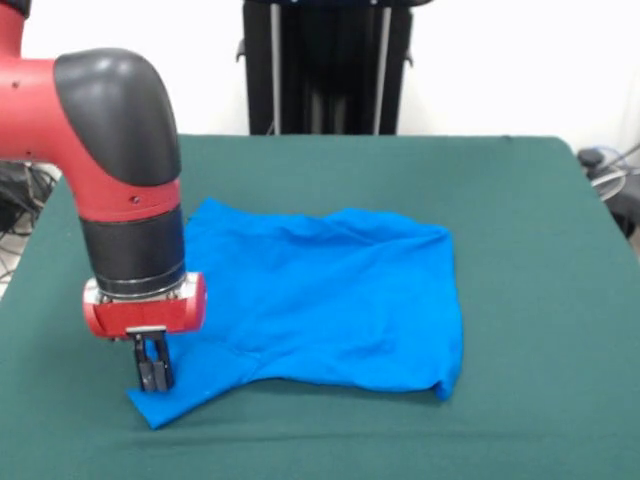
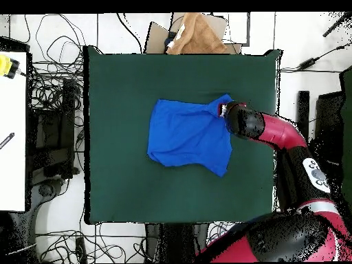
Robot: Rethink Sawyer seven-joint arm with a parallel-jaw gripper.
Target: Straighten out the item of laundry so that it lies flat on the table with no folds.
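gripper [image 1: 154, 378] on shirt [image 1: 330, 300] corner — table [image 1: 540, 250] open around

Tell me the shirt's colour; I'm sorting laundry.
Plain bright blue shirt, no print showing; clearest in the front view.

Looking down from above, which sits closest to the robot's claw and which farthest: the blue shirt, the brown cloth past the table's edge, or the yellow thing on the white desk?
1. Blue shirt: its corner lies right at the gripper.
2. Brown cloth: beyond the table's top edge.
3. Yellow thing: far left, on the white desk.
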